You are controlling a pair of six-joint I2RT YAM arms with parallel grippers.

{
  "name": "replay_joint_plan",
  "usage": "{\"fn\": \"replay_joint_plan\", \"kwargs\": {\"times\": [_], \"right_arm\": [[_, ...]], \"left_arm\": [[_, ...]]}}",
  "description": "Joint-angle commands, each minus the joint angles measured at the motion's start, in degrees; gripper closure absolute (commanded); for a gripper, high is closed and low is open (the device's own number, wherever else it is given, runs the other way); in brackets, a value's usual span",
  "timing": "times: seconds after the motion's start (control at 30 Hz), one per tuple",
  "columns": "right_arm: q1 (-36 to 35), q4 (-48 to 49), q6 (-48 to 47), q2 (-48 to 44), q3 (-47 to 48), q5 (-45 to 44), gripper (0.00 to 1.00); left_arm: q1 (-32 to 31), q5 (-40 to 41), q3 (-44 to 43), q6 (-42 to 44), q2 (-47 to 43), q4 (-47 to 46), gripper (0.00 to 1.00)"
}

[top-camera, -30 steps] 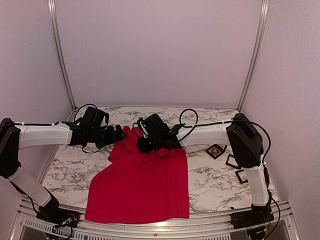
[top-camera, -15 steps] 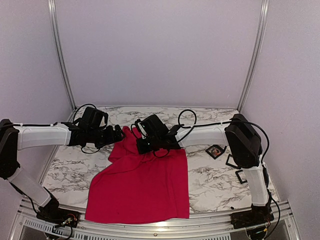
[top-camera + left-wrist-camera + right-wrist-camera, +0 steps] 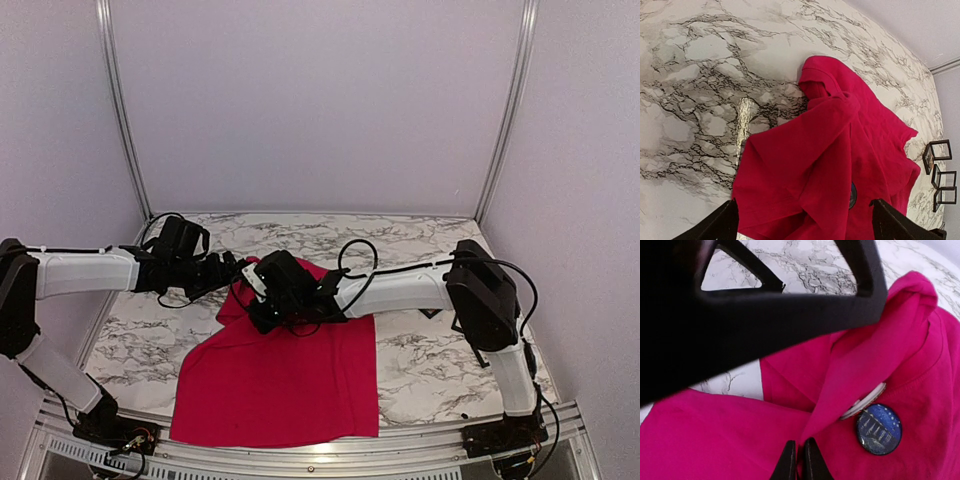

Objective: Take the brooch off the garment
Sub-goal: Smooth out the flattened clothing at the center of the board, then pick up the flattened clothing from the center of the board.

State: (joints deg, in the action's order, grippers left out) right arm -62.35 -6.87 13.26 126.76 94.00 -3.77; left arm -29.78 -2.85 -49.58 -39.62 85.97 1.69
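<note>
Two grippers are shown over the far, bunched end of the garment [image 3: 280, 375]. The garment is spread on the marbled table [image 3: 430, 360] with its hem towards the arm bases. The right gripper [image 3: 800, 457] is closed almost completely, and a raised fold of red cloth is pinched between its fingertips; the brooch itself is not gripped. The brooch [image 3: 879, 429], a round dark-blue disc, is seen lying on the cloth just beside that fold. A white disc edge [image 3: 863, 401], probably its backing, shows from under the fold next to it. The fold is judged to be held so that the cloth around the fastening is lifted and steadied, leaving the brooch exposed. The left gripper [image 3: 802, 220] is spread fully and is empty, poised above the same heap clear of the cloth, presumably in readiness to take the brooch. In the left wrist view only a sliver of the brooch is visible behind a fold. Removal is thus judged not yet done.
</note>
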Motion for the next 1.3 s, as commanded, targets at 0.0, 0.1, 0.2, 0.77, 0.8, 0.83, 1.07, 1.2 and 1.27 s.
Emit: {"fn": "replay_joint_plan", "kwargs": {"times": [0.0, 0.1, 0.2, 0.77, 0.8, 0.83, 1.07, 1.2, 1.27], "right_arm": [[-1.5, 0.4, -3.7, 3.4, 2.4, 1.5, 0.89], [-1.4, 0.6, -3.6, 4.2, 2.3, 2.3, 0.84], [-1.5, 1.0, -3.9, 4.1, 2.2, 3.1, 0.78], [3.3, 19.1, 1.9, -10.2, -16.9, 14.0, 0.37], [3.7, 19.7, 2.1, -10.8, -17.6, 14.7, 0.35], [4.0, 20.3, 2.5, -11.3, -18.1, 15.4, 0.33], [7.9, 21.7, 9.4, -16.6, -23.3, 15.2, 0.31], [10.1, 17.3, 11.3, -18.4, -22.4, 10.1, 0.31], [10.5, 14.3, 11.2, -16.9, -20.0, 8.1, 0.32]], "left_arm": [[0.8, -2.8, 1.1, -1.0, -0.5, -1.2, 0.06], [0.9, -4.2, 1.1, -1.1, 0.4, -2.8, 0.1], [0.9, -5.6, 1.0, -0.9, 1.1, -3.6, 0.14], [0.2, -10.6, -1.2, -1.4, 8.0, -7.5, 0.29], [-0.1, -10.3, -1.8, -1.1, 8.4, -6.8, 0.28], [-0.4, -10.0, -2.5, -1.0, 8.7, -6.4, 0.27], [-3.6, -0.9, -5.7, 3.1, 8.4, 0.8, 0.19], [-5.0, 3.8, -8.3, 5.5, 10.7, 4.8, 0.21], [-5.8, 4.9, -9.9, 6.4, 12.4, 6.4, 0.23]]}}
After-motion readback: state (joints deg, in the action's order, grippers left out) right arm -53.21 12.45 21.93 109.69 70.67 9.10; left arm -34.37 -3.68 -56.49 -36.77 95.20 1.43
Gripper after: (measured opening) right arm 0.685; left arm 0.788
